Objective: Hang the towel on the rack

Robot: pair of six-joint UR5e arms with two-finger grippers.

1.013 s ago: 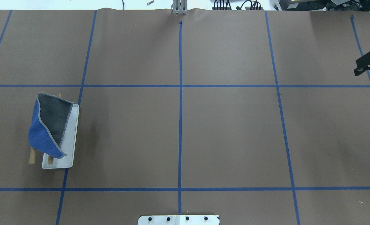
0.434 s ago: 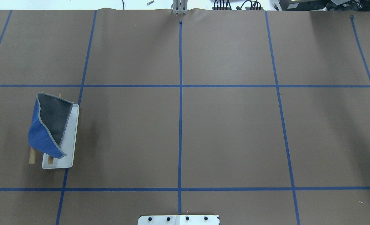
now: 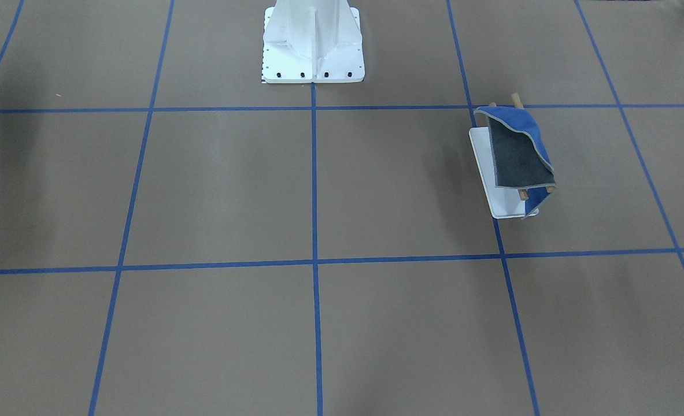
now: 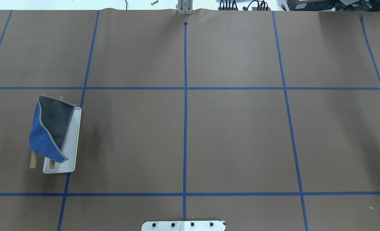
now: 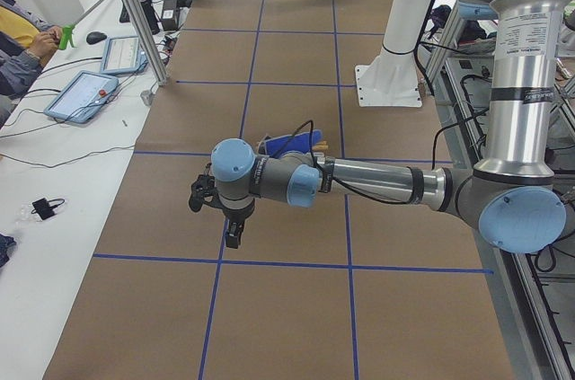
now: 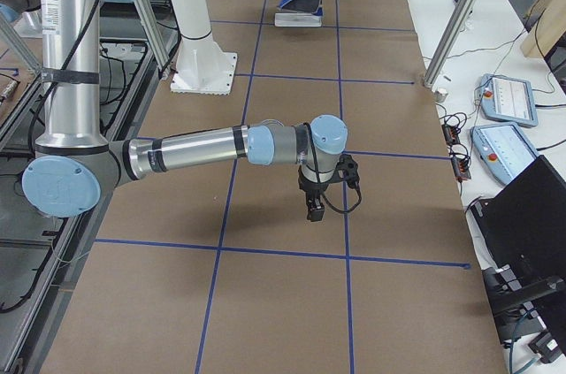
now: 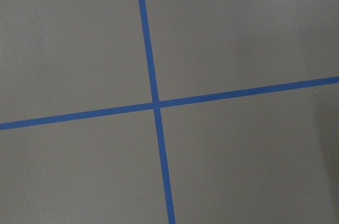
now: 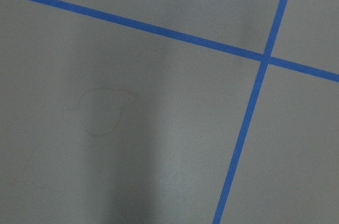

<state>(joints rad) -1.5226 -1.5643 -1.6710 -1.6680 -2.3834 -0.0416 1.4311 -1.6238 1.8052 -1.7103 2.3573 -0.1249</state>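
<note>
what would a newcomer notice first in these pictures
The blue and grey towel, draped over the rods of the white-based rack on the left in the overhead view, stands out first. Then the blue tape grid across the brown cover. In the side views the left pincer and right pincer hang above that cover, apart from the rack.

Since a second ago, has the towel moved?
No. The towel sits unchanged on the rack, at the same offset from the blue tape line beside it.
</note>
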